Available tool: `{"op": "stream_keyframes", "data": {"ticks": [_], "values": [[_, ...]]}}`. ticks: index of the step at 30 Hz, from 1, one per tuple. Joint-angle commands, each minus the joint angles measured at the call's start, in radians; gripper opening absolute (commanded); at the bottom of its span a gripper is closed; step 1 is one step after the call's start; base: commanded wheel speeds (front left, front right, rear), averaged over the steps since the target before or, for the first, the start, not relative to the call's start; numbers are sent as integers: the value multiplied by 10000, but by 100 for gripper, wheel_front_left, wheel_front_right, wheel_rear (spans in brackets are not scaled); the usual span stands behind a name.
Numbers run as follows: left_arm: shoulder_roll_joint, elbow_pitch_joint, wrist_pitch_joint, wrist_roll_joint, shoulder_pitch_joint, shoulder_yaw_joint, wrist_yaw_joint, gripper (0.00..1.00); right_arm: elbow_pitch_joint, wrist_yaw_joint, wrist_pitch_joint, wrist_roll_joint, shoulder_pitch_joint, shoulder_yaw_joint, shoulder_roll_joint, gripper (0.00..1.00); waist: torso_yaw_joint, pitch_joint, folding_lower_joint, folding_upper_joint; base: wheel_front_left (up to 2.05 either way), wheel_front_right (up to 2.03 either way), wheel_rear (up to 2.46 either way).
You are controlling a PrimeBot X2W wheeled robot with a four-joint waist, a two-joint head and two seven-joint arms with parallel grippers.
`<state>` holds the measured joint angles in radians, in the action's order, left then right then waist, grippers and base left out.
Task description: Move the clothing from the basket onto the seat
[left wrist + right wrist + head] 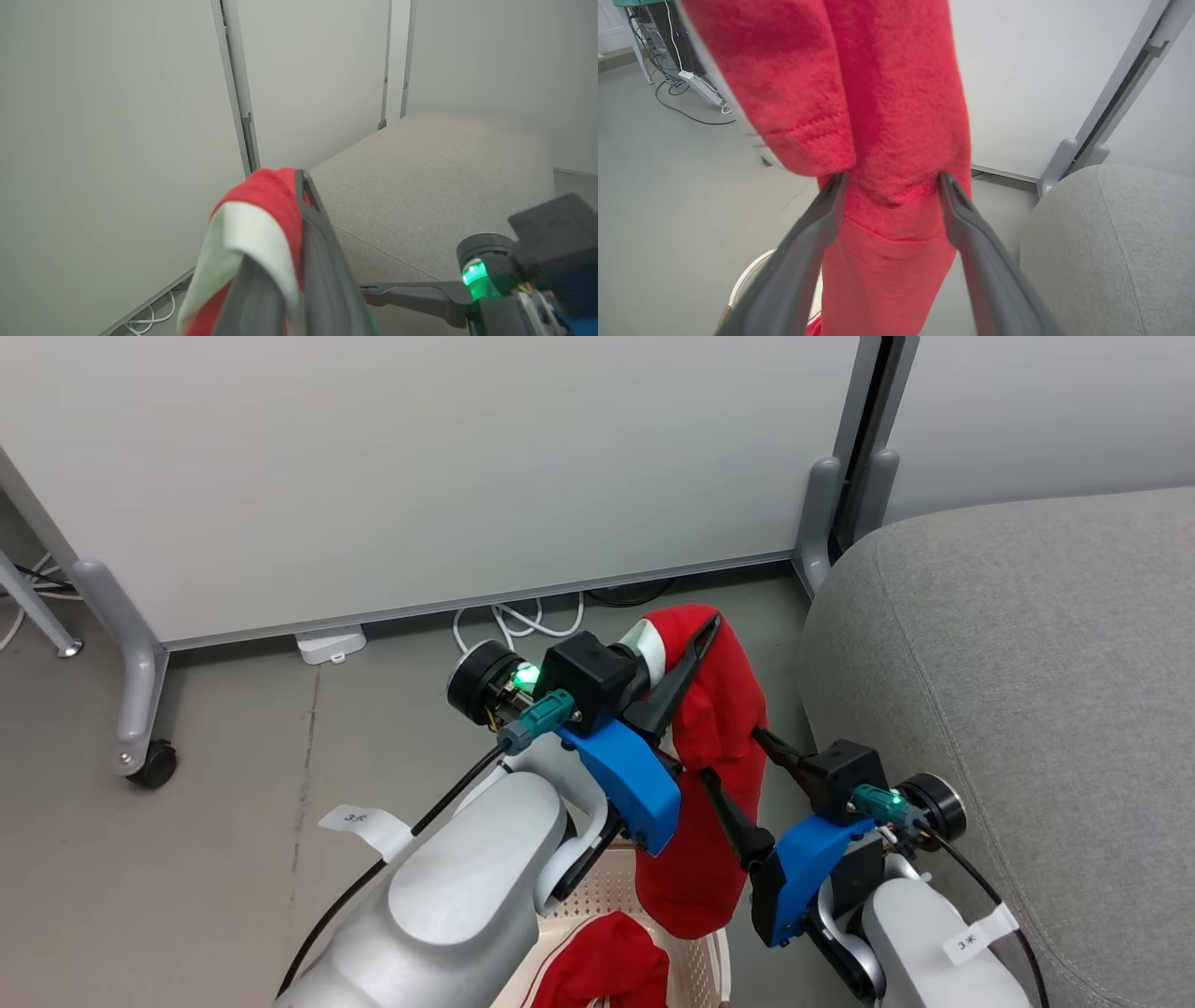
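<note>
Near the centre of the head view, the left gripper (pixel 711 625) is raised, angled toward the upper right and clamped on the top fold of a red garment with white trim (pixel 724 700). The right gripper (pixel 730 753) is held just below, at the lower right, fingers spread wide with the hanging cloth between them. The garment is draped down over the basket (pixel 693 963) at the bottom edge, where a second red garment (pixel 607 961) is lying, and the grey seat (pixel 1027 691) is seen close by on the right.

Marked "3米" — left cable tag (pixel 358 819), right tag (pixel 974 941).
</note>
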<state>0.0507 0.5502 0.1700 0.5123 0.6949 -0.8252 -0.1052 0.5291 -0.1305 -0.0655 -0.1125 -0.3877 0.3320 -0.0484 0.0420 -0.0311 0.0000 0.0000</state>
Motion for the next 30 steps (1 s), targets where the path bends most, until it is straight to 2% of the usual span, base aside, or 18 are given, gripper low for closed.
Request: {"op": "stream_keyframes", "data": {"ticks": [1,8,18,22,30], "values": [[-3,-17,8,73,121,-62,34,0,209,-5,-1,-37,-262,102,-35,100,-14,24,0,0,0,0,0],[-2,-125,-65,256,107,-372,13,0,1251,-5,-220,-174,-904,367,-35,100,-87,150,0,0,0,0,0],[51,-24,-199,324,69,-599,17,0,1606,-5,-674,60,-1320,-8,-34,100,-152,249,0,0,0,0,0],[71,-15,-270,418,34,-684,-24,0,1728,-5,-555,239,-1382,132,-34,100,-161,268,0,0,0,0,0],[42,-500,-466,820,224,-1148,-201,0,2266,-5,-430,-172,-1606,615,-34,100,-296,204,0,0,0,0,0]]}}
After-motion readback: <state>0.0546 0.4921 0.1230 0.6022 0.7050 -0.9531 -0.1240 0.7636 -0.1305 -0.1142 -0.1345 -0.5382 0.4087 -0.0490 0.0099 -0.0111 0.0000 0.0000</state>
